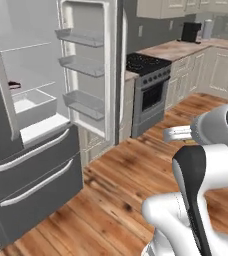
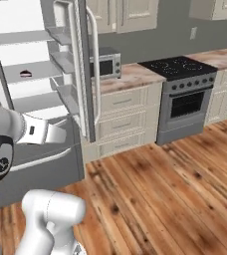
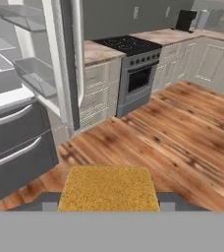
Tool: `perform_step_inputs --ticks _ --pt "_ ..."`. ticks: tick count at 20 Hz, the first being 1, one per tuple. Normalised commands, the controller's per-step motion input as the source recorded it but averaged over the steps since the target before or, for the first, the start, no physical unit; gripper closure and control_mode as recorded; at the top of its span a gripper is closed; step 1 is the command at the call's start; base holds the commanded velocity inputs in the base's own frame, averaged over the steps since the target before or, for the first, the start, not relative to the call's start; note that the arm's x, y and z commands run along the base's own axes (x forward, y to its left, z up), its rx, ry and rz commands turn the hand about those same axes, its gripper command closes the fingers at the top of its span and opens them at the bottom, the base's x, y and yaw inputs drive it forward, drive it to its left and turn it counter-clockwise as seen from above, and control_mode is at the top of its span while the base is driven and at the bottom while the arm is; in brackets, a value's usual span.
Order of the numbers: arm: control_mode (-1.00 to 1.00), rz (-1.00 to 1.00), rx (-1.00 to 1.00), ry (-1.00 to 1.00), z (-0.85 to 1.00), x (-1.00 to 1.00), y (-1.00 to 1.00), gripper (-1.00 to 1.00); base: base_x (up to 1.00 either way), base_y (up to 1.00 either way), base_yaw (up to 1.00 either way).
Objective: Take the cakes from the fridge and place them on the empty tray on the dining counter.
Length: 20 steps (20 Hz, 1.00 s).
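A tan-golden square cake (image 3: 109, 189) sits between my two dark fingertips (image 3: 169, 201); my gripper (image 3: 109, 203) is shut on it, away from the fridge and above the wooden floor. The dark grey fridge (image 1: 33, 170) stands on the left with its upper right door open and its white inside showing. A dark chocolate wedge cake (image 2: 26, 73) with a pink-white layer rests on a glass shelf, also seen as the chocolate cake (image 1: 14, 84) from the left. The tray and the dining counter are out of view.
The open fridge door (image 2: 83, 69) with its bins juts into the room. Right of it stand cream cabinets, a toaster oven (image 2: 105, 64) and a black-topped stove (image 1: 148, 90). A coffee machine (image 1: 190, 31) is on the far counter. The wooden floor (image 3: 182, 138) is open.
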Motion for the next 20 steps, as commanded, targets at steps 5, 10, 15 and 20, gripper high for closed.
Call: perform_step_inputs --ticks 5,10,15,20 --pt "1.00 0.00 0.00 0.00 0.00 0.00 0.00 1.00 -0.54 0.00 -0.45" --pt "1.00 0.00 0.00 0.00 0.00 0.00 0.00 1.00 -0.51 0.00 -0.45" --pt "1.00 0.00 0.00 0.00 0.00 0.00 0.00 1.00 -0.48 0.00 -0.43" --pt "1.00 0.00 0.00 0.00 0.00 0.00 0.00 1.00 -0.47 0.00 -0.43"
